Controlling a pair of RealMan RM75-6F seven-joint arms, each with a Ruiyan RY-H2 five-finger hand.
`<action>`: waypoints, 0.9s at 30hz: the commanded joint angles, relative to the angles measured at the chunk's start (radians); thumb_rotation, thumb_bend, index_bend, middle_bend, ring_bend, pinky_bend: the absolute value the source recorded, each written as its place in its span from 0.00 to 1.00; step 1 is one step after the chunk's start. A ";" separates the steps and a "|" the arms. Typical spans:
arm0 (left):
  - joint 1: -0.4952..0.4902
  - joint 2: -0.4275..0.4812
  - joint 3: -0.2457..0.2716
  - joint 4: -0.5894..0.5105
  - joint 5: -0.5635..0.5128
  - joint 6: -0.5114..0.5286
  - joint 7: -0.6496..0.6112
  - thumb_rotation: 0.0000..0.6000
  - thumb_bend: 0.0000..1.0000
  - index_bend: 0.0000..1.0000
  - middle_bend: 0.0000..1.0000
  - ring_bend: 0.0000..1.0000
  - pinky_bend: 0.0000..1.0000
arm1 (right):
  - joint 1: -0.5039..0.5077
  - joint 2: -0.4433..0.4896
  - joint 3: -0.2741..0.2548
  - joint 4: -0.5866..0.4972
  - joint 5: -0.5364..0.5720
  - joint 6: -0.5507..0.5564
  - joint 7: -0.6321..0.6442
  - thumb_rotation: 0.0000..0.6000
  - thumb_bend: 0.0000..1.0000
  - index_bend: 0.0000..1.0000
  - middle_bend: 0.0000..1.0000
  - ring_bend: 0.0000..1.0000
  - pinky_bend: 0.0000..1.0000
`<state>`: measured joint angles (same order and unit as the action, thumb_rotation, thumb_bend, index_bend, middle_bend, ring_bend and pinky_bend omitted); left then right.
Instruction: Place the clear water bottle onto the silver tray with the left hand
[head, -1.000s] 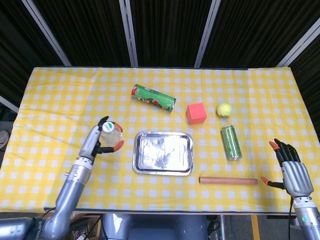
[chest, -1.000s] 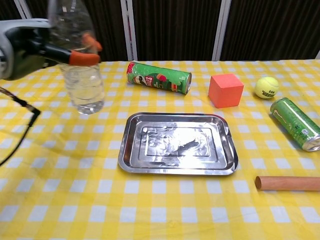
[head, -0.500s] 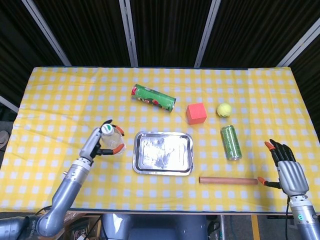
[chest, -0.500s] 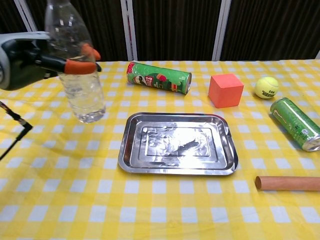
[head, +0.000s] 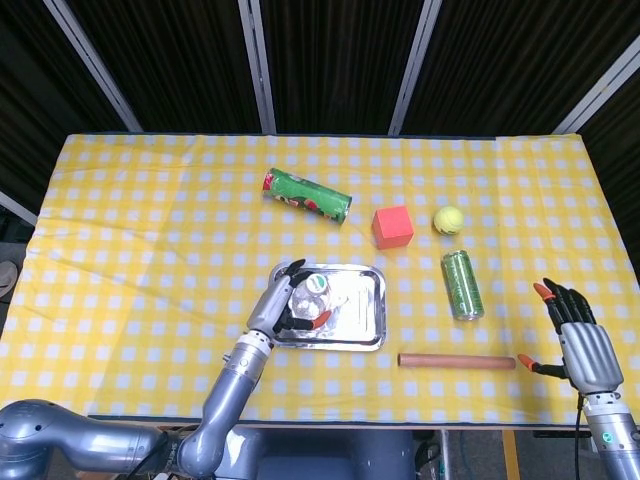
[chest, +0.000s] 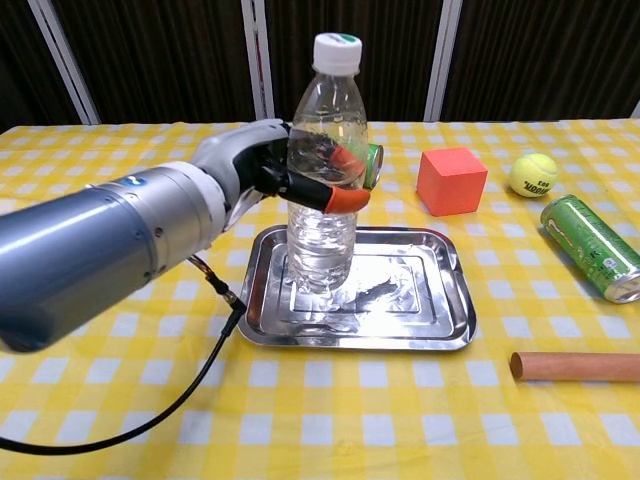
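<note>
The left hand (chest: 262, 165) was wrapped around the clear water bottle (chest: 325, 190), its orange-tipped fingers (chest: 343, 196) curled across the middle of the body from the bottle's left side. The bottle stood upright, long axis vertical, directly over the left half of the silver tray (chest: 452, 300). From the chest view its base looked to be on the tray floor or just above it; I could not say for certain that it touched. So the move ahead seemed to turn on that last bit of descent, carrying the bottle further right, before the fingers let go. The bottle itself was transparent and ribbed, with a white cap (head: 317, 283) bearing a green mark. The right hand (head: 574, 330) hung well apart at the table's right edge, fingers spread and holding nothing.
</note>
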<state>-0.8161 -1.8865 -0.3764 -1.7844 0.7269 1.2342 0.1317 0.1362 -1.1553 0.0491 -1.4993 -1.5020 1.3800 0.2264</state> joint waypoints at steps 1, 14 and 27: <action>-0.035 -0.083 -0.018 0.112 0.030 0.008 0.000 1.00 0.47 0.53 0.51 0.00 0.06 | 0.000 0.000 0.001 0.003 0.003 0.001 -0.002 1.00 0.05 0.05 0.00 0.00 0.00; -0.047 -0.187 -0.046 0.313 0.089 -0.104 -0.128 1.00 0.45 0.52 0.49 0.00 0.06 | 0.005 -0.005 0.003 0.022 0.014 -0.014 0.011 1.00 0.05 0.05 0.00 0.00 0.00; -0.014 -0.186 -0.046 0.335 0.114 -0.160 -0.168 1.00 0.42 0.46 0.44 0.00 0.06 | 0.005 -0.008 0.002 0.022 0.010 -0.012 0.010 1.00 0.05 0.05 0.00 0.00 0.00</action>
<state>-0.8318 -2.0749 -0.4219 -1.4477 0.8391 1.0760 -0.0348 0.1416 -1.1632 0.0509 -1.4776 -1.4924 1.3677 0.2368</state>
